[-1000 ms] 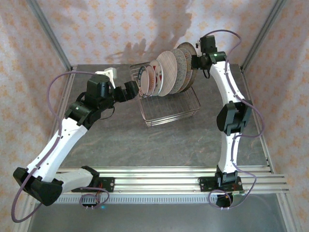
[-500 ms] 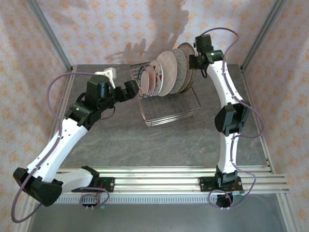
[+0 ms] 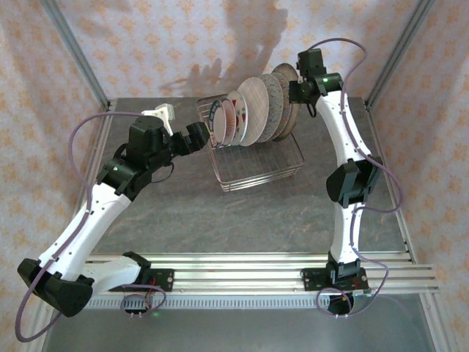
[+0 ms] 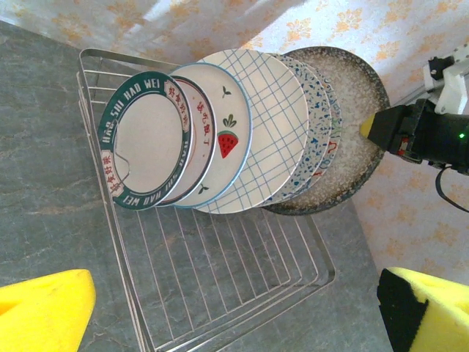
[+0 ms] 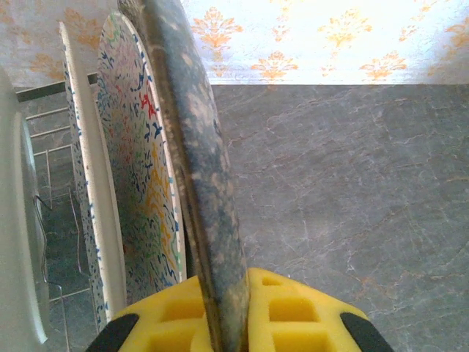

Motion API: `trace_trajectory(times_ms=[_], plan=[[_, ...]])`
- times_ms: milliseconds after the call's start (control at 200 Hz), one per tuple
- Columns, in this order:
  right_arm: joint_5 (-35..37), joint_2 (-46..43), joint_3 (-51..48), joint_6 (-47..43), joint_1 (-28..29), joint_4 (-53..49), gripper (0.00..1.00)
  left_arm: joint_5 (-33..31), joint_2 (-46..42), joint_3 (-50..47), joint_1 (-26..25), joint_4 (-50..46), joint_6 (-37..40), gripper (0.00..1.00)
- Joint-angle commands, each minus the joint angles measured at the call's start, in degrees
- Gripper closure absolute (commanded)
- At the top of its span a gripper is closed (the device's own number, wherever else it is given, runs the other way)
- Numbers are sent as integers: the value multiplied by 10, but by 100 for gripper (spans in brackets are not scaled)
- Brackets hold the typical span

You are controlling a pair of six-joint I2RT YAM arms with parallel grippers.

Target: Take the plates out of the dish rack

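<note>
- The plates stand on edge in a leaning row inside the dish rack [image 4: 220,275], overlapping one another like fanned cards.
- In the left wrist view the dark-rimmed plate [image 4: 143,139] is at the front, the white red-fruit plate [image 4: 229,136] behind it, then the blue-and-white plaid plate [image 4: 277,121], the grey speckled plate [image 4: 317,103] and the multicolour squiggle plate [image 4: 334,147].
- The brown speckled plate [image 4: 360,92] is last in the row, at the 3 o'clock end of the stack in that view.
- The right claw [image 5: 227,308] is pinching the rim of the brown speckled plate, its yellow pads [image 5: 293,301] pressed against both faces of the edge.
- In the top view the right claw [image 3: 297,89] sits at 2 o'clock of the rack, high at the plate's top edge.
- The left claw [image 3: 199,136] is spread wide and holds nothing; it hangs at 9 o'clock of the rack, just beside the dark-rimmed plate and facing the row.
- The rack rests on the grey stone-patterned counter [image 3: 242,220], toward 12 o'clock from its middle, near the patterned back wall [image 3: 161,37].
</note>
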Motion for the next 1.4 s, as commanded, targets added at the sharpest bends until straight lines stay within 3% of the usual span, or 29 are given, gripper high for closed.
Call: trace_trajectory(times_ms=[0,285,1001,1146,1396], plan=[[20,-94,56,30,4,85,100,10,-12,-2,-3,17,-8,1],[50,-120,58,19,11,81,100,16,-14,-4,-3,22,-16,1],[252,-216,40,5,16,36,100,64,16,32,-16,65,-53,1],[287,-239,38,24,16,14,100,90,36,37,-26,93,-75,1],[282,-266,78,82,16,-63,100,139,100,52,-45,145,-165,1]])
